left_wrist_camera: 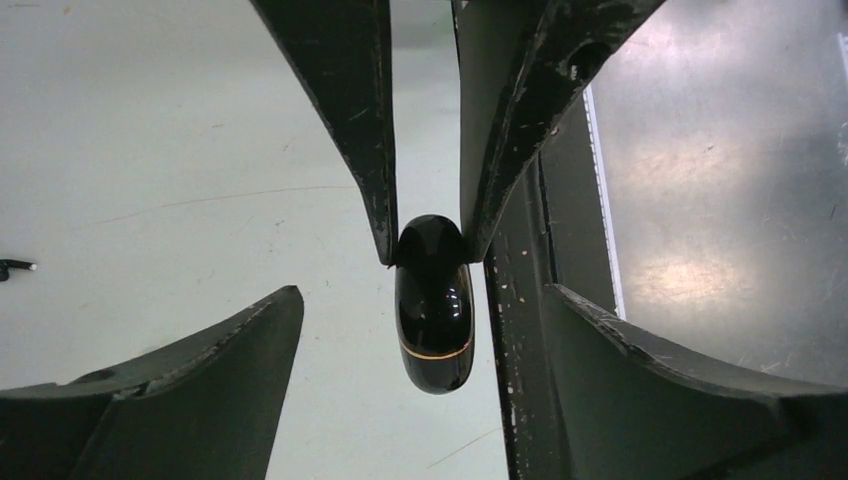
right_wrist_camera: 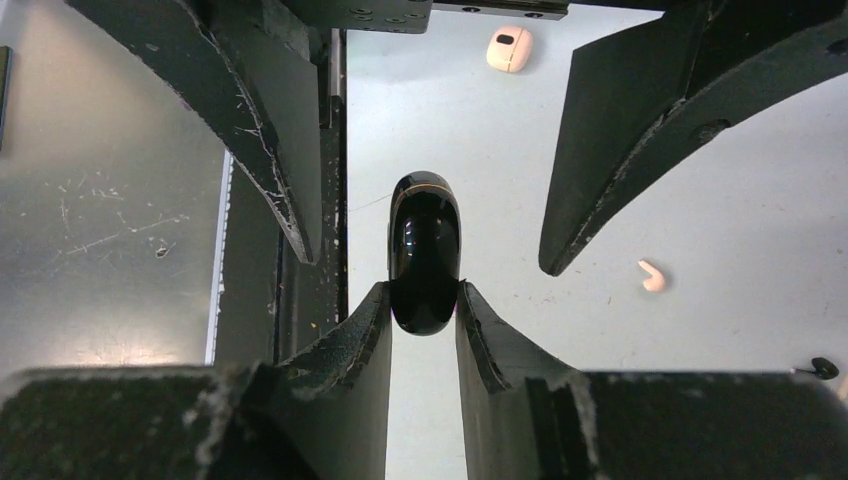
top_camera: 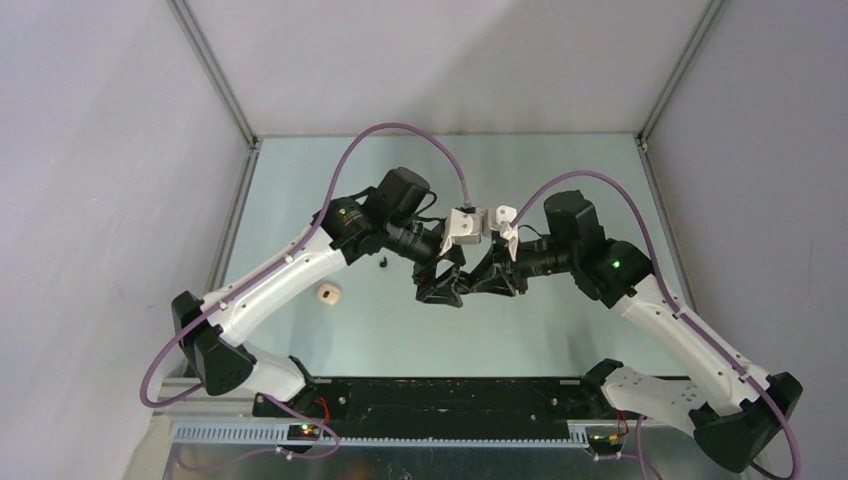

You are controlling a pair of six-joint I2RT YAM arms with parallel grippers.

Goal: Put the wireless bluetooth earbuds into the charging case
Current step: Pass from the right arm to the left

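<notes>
With the left end effector [left_wrist_camera: 422, 291] spread around it and only the right end effector [right_wrist_camera: 423, 290] pinching one rounded end, the glossy black case [right_wrist_camera: 424, 230] could squirt free and drop, while the black earbud [right_wrist_camera: 822, 368] and beige earbud [right_wrist_camera: 652, 276] lay loose on the tabletop [right_wrist_camera: 700, 150]

The black case [right_wrist_camera: 425, 250] is a glossy, rounded pebble with a thin gold seam line around it. Its lid is shut, and one end is pinched between the fingers of the right end effector [right_wrist_camera: 424, 292]. A pale earbud [right_wrist_camera: 652, 277] lies on the surface [right_wrist_camera: 480, 130] nearby, with a black earbud [right_wrist_camera: 822, 368] beyond it. A beige case [right_wrist_camera: 510, 48] lies well apart from both.
</notes>
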